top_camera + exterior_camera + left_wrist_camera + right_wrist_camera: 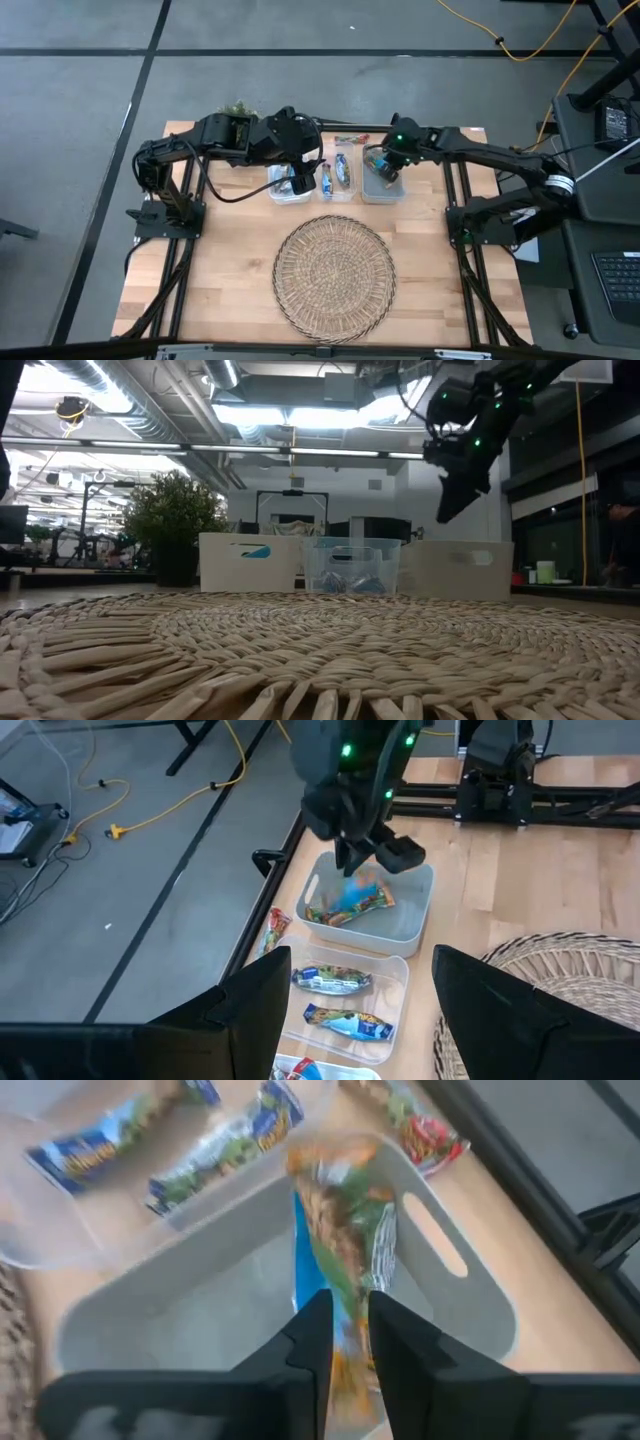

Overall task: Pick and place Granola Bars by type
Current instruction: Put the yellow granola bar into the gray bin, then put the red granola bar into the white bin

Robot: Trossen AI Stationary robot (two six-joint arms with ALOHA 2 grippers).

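Three bins stand in a row at the table's far side: a white one (288,188), a clear one (341,180) holding two blue granola bars (330,980), and a grey one (384,188). My right gripper (350,1302) hangs over the grey bin (405,920), part open and empty, above a green-and-orange granola bar (345,1220) with a blue edge. My left gripper (360,1020) waits open above the white and clear bins, holding nothing. A red-wrapped bar (274,926) lies on the table beyond the bins. My right gripper holds nothing between its two fingers. They slant down above the grey bin, clear of the bar. The bar is loose in the bin; whether it touches the floor, I cannot tell.
A round wicker tray (335,272) fills the middle of the table in front of the bins. The white bin holds something blue and red (300,1070). Both arms reach in from the table's two sides, and their bases stand at its left and right edges.
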